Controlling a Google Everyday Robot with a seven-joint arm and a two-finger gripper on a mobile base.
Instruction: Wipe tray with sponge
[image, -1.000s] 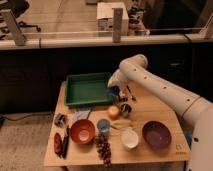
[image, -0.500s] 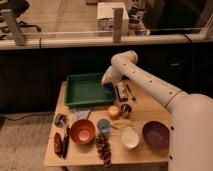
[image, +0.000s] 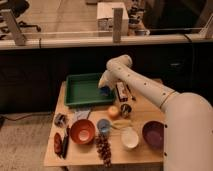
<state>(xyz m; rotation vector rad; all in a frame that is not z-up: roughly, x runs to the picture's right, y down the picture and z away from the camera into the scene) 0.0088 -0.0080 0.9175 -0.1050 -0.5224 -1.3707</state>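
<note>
The green tray (image: 82, 91) lies at the back left of the wooden table. My gripper (image: 104, 88) hangs from the white arm over the tray's right edge. A small blue sponge (image: 105, 92) sits at its tip, held in the fingers, low over the tray's right inner side. I cannot tell whether the sponge touches the tray floor.
Right of the tray stand a dark packet (image: 120, 91), a metal can (image: 125, 110) and an orange fruit (image: 114, 111). In front are an orange-red bowl (image: 82, 131), a light-blue cup (image: 103, 126), a white bowl (image: 129, 137), a purple bowl (image: 153, 132) and grapes (image: 103, 147).
My gripper moved with the sponge from over the table right of the tray, down and left, and now sits over the tray's right edge.
</note>
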